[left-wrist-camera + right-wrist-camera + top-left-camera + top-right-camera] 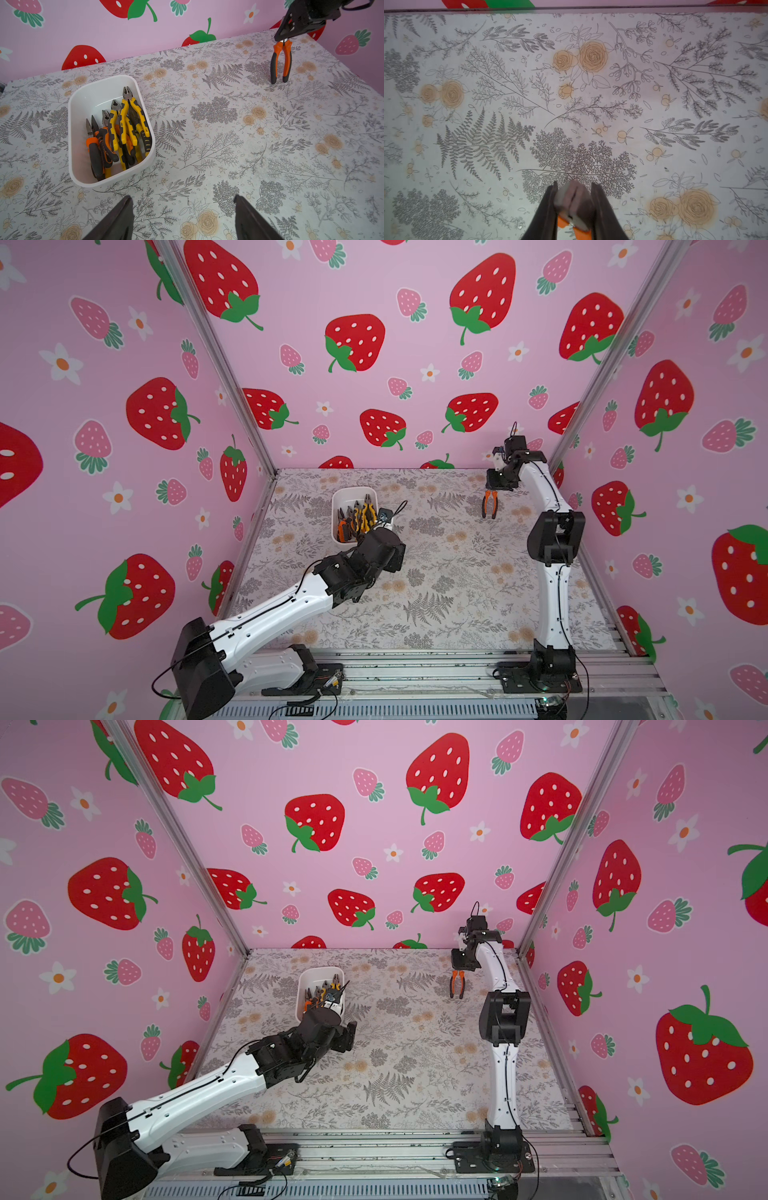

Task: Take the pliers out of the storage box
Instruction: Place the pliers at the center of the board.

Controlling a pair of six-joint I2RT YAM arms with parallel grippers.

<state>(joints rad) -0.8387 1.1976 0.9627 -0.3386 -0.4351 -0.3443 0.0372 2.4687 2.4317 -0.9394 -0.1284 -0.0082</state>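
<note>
The storage box, a white tub, stands at the far left of the table and appears in both top views. Several pliers lie in it, yellow-and-black and orange-and-black, noses pointing to the far wall. My left gripper is open with nothing in it, over the table just in front of the box. At the far right, my right gripper is shut on the metal head of an orange-and-black pair of pliers. Its handles hang down close to the table.
The table has a floral cover and is walled by pink strawberry panels on three sides. The left arm reaches diagonally from the front left. The right arm stands along the right edge. A metal rail runs across the front.
</note>
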